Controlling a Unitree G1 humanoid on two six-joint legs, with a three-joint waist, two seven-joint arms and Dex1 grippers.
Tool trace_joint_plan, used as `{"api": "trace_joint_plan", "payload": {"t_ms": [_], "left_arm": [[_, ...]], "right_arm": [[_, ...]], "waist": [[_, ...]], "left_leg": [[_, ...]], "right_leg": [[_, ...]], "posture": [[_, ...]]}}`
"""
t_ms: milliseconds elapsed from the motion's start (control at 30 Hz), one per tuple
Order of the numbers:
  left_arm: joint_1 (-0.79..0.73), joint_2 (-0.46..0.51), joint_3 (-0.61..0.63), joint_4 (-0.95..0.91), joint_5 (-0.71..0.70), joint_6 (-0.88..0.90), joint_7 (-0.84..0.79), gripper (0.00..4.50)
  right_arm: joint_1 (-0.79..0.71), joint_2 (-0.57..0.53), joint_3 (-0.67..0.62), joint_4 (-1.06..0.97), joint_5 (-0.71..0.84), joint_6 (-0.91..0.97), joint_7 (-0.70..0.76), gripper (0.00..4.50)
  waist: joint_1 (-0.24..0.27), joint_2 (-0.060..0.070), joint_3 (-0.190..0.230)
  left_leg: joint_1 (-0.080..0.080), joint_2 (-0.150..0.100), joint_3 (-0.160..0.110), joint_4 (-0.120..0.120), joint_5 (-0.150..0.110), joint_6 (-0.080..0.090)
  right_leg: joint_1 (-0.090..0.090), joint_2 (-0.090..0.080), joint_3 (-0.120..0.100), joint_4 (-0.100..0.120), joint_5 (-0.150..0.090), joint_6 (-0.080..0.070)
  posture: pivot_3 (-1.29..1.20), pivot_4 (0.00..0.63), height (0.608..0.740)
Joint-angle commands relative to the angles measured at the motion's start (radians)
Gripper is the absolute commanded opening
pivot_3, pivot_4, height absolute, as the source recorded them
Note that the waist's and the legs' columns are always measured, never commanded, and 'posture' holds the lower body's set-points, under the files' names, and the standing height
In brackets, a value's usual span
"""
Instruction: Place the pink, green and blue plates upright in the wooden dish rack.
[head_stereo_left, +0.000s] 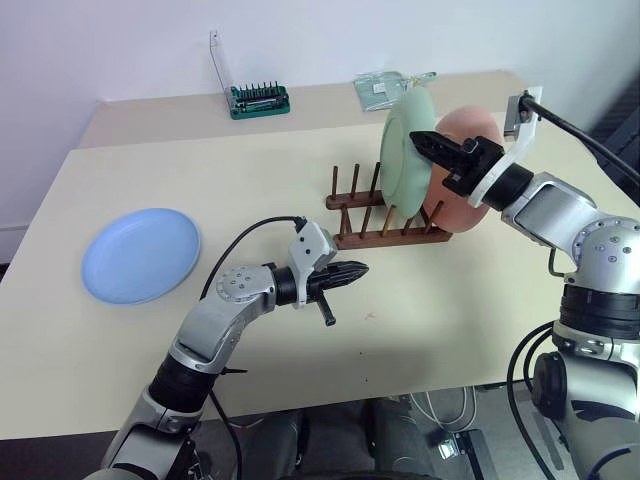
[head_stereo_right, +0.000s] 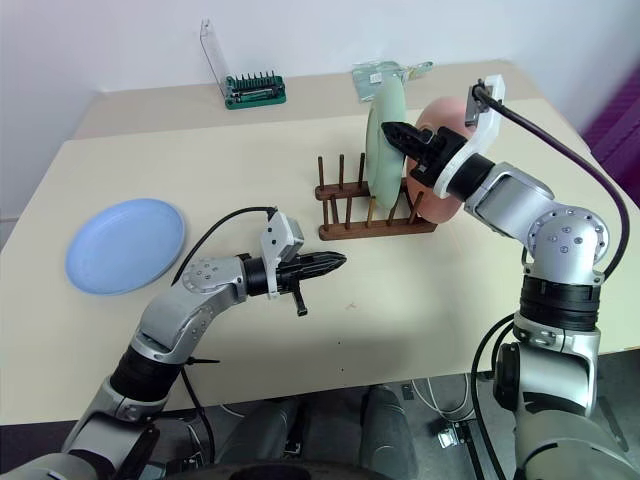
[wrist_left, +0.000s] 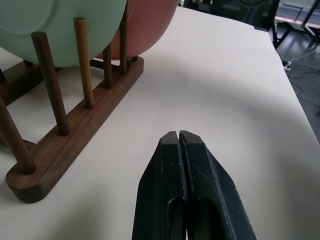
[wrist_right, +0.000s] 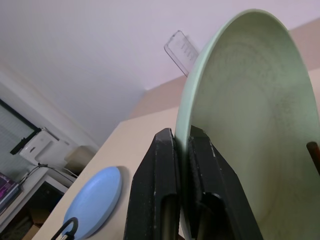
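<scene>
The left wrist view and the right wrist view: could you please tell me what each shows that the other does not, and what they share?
Left wrist view alone: the left gripper, shut and holding nothing over bare table, the pegs and rail of the wooden dish rack, and the pink plate standing behind the green one.

Right wrist view alone: the right gripper with a finger on each side of the green plate's rim, the blue plate lying flat on the table, and a clear lid beyond.

Shared: the green plate, standing upright.
</scene>
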Motion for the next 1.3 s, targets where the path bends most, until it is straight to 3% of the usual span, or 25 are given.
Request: {"api": "trace_joint_plan", "payload": {"t_ms": [33, 67, 133, 233, 300, 433, 600, 667, 900, 1200, 1300], "left_arm": [[-0.002, -0.001, 0.007, -0.042, -0.01, -0.002, 0.005, 0.01], [-0.002, -0.002, 0.008, -0.042, -0.01, -0.002, 0.006, 0.01], [-0.002, -0.003, 0.012, -0.043, -0.017, 0.006, 0.008, 0.01], [0.003, -0.015, 0.052, -0.055, -0.045, 0.01, 0.029, 0.82], [0.001, -0.04, 0.13, -0.084, -0.076, 0.015, 0.094, 1.8], [-0.077, -0.144, 0.407, -0.069, -0.002, 0.04, 0.513, 3.86], [-0.166, -0.152, 0.692, -0.005, 0.223, 0.132, 1.035, 3.86], [-0.161, -0.156, 0.773, -0.029, 0.29, 0.19, 1.175, 3.86], [-0.091, -0.212, 0.867, -0.131, 0.363, 0.354, 1.31, 3.86], [-0.071, -0.392, 1.062, -0.148, 0.266, 0.523, 1.322, 3.86], [-0.072, -0.4, 1.084, -0.138, 0.25, 0.512, 1.321, 2.48]], "right_arm": [[-0.037, -0.045, 0.031, -0.118, -0.154, -0.108, 0.108, 1.96], [-0.042, -0.067, 0.056, -0.157, -0.213, -0.141, 0.151, 2.47], [-0.047, -0.099, 0.092, -0.196, -0.296, -0.181, 0.214, 2.47], [-0.058, -0.17, 0.151, -0.238, -0.443, -0.258, 0.313, 2.53], [-0.067, -0.21, 0.18, -0.261, -0.537, -0.319, 0.365, 2.53], [-0.051, -0.275, 0.214, -0.335, -0.621, -0.382, 0.497, 2.53], [-0.018, -0.252, 0.26, -0.391, -0.646, -0.387, 0.578, 2.53], [-0.002, -0.234, 0.286, -0.391, -0.672, -0.396, 0.599, 2.53], [0.037, -0.184, 0.34, -0.393, -0.727, -0.406, 0.656, 2.53], [0.092, -0.152, 0.34, -0.42, -0.761, -0.4, 0.664, 2.53], [0.105, -0.147, 0.341, -0.437, -0.769, -0.395, 0.659, 2.53]], "waist": [[0.0, 0.0, 0.0], [-0.001, 0.001, 0.0], [-0.001, 0.001, 0.0], [-0.001, 0.0, 0.0], [-0.001, 0.0, 0.0], [0.0, -0.001, 0.001], [-0.002, -0.002, 0.001], [-0.001, -0.005, 0.001], [0.03, -0.011, 0.0], [0.028, -0.012, 0.0], [0.027, -0.012, 0.0]], "left_leg": [[0.0, 0.0, 0.0, 0.0, 0.0, 0.0], [0.0, 0.0, 0.0, 0.0, 0.0, 0.0], [-0.001, 0.0, 0.0, 0.0, 0.0, 0.0], [-0.001, 0.0, 0.001, 0.0, 0.0, 0.0], [-0.001, 0.0, 0.0, 0.0, 0.0, 0.0], [-0.001, 0.0, 0.0, 0.001, 0.0, 0.0], [0.0, 0.001, 0.001, 0.0, 0.001, -0.001], [0.0, 0.001, 0.0, -0.001, 0.001, -0.001], [-0.003, -0.001, -0.002, 0.002, 0.0, -0.002], [-0.003, 0.0, -0.003, 0.002, 0.001, -0.003], [-0.002, 0.0, -0.003, 0.002, 0.001, -0.003]], "right_leg": [[0.0, 0.0, 0.0, 0.0, 0.0, 0.0], [0.0, 0.0, 0.0, 0.0, 0.0, 0.0], [-0.001, 0.0, 0.0, 0.0, 0.0, 0.0], [-0.001, 0.0, 0.0, 0.0, 0.0, 0.0], [-0.001, 0.0, 0.0, 0.0, 0.0, 0.0], [-0.001, 0.0, -0.001, 0.0, 0.0, 0.0], [-0.001, 0.001, 0.0, 0.0, 0.0, 0.0], [-0.001, 0.001, 0.0, 0.0, 0.0, 0.0], [-0.001, 0.0, -0.002, -0.001, 0.001, 0.002], [-0.001, 0.001, -0.003, 0.0, 0.001, 0.002], [-0.001, 0.001, -0.003, 0.0, 0.001, 0.002]], "posture": [[0.0, 0.15, 0.74], [0.0, 0.15, 0.74], [0.0, 0.15, 0.74], [0.0, 0.15, 0.74], [0.0, 0.15, 0.74], [0.0, 0.15, 0.74], [0.0, 0.15, 0.74], [0.0, 0.15, 0.74], [0.0, 0.15, 0.74], [0.0, 0.15, 0.74], [0.0, 0.15, 0.74]]}}
